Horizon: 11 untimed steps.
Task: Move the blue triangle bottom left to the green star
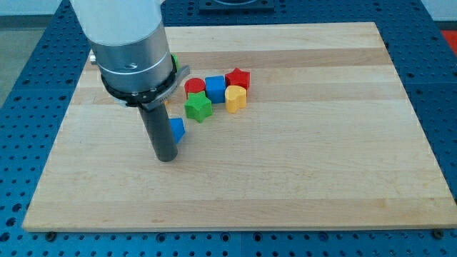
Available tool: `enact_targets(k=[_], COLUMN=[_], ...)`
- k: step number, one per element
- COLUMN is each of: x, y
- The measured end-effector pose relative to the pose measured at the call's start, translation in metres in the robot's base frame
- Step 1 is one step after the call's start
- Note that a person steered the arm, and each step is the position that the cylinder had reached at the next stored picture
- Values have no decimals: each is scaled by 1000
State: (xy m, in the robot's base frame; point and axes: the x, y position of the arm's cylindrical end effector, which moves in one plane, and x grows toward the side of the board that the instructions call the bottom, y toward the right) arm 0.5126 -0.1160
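The arm comes down from the view's top left, its big grey-and-white body cut off by the top edge and covering that corner of the wooden board [285,171]. No claw on this rig, so nothing to call released or clenched, just a dark rod w/ the tip [166,158] resting on the board, left of centre. The blue triangle [177,128] sits right against the rod's right side, approx. half hidden behind it; only a small blue wedge shows, so the shape is hard to confirm from here. It looks to be touching the rod, tho I can't tell for sure. The green star [198,107] is just up and to the right of that blue piece, near but apart from it, so the blue one lies to the star's bottom left. Behind the star is a tight cluster: red cylinder [193,86], blue cube [216,87], red star [238,77] and a yellow heart [235,98], all close or touching. A bit of another green block [173,63] peeks out from behind the arm's body, mostly hidden, shape not readable. A sliver of something yellow/orange shows under the metal collar too, too small to ID. Around the board is a blue perforated table [28,86].
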Motion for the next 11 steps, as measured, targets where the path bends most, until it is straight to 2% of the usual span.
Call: enact_targets(k=[2, 3, 5, 9, 11], x=[2, -8, 11, -68, -84], y=[-66, -62, -23, -10, 25])
